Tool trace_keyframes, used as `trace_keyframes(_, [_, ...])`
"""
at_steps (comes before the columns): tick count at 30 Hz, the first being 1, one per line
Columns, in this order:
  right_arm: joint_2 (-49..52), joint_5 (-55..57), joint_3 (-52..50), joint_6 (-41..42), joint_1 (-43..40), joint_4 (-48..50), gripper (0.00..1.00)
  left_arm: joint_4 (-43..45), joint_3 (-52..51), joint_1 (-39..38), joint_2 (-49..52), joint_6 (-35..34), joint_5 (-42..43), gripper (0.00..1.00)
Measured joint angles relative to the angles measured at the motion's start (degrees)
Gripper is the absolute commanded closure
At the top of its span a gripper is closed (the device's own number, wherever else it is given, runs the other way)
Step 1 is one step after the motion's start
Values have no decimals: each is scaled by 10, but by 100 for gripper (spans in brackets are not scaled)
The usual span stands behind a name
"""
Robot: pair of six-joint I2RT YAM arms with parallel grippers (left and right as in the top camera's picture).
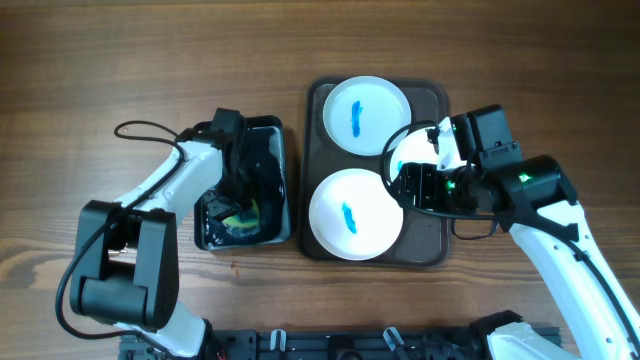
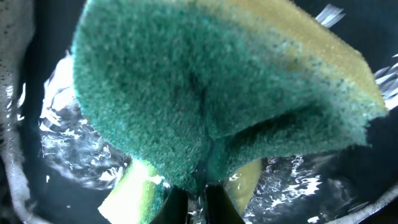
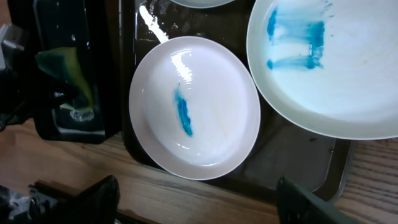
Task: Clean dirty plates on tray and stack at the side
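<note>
Basin [image 1: 283,180], black, left of frame centre in the overhead view, long axis top-to-bottom of frame. Contents: water with bright glints, and one sponge [image 2: 211,93] with its green scouring face toward the left wrist camera and yellow foam along its upper right edge. Left fingers [image 2: 176,211] are inside the basin, clamped together on the sponge's lower edge, which is pinched into a fold between them.

Tray [image 1: 432,242], dark brown, just right of the basin with a narrow strip of wooden worktop [image 1: 80,60] between them; long axis also top-to-bottom. It holds all three plates, face up.
- Upper plate [image 1: 365,117]: upper half of tray; blue streak at centre, running roughly top-to-bottom.
- Lower plate [image 1: 355,215]: lower half of tray, close to the left rim; short blue streak at centre, same direction, slightly tilted in the right wrist view.
- Third plate [image 3: 329,68]: right side of tray, largely hidden under the right arm from overhead; blue smears toward its upper left in the wrist view. Flat or overlapping its neighbours: cannot tell.

Right fingers [image 3: 102,196] are above the tray's lower right part, wide apart, nothing between them.
</note>
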Motion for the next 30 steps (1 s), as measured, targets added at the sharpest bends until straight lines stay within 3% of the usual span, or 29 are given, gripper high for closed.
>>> trace_keyframes(1, [0,0,0,0,0,2,18,-6,4,0,1,0,0,69])
trace_keyframes(4, [0,2,0,1,0,15,18,-46,29,0,2,1,-4,35])
trace_keyframes(9, [0,10,0,1,0,17,18,-62,56,0,-32,0,-33,31])
trace_keyframes(11, [0,10,0,1,0,17,18,-56,57,0,-41,0,-64,34])
trace_keyframes(13, [0,11,0,1,0,19,18,-19,52,0,-41,-2,-94,52])
trace_keyframes(14, [0,11,0,1,0,19,18,14,45,0,-41,-3,-104,71])
trace_keyframes(17, [0,11,0,2,0,19,18,91,11,0,-35,0,-113,96])
trace_keyframes(23, [0,11,0,2,0,19,18,147,-12,0,-20,16,-114,96])
trace_keyframes(25, [0,11,0,2,0,17,18,130,-4,0,-19,35,-113,32])
trace_keyframes(26, [0,11,0,2,0,17,19,116,5,0,-20,47,-113,16])
trace_keyframes(28, [0,11,0,1,0,19,25,61,39,0,-19,56,-111,8])
trace_keyframes(30, [0,15,0,3,0,19,25,11,85,0,-22,60,-105,14])
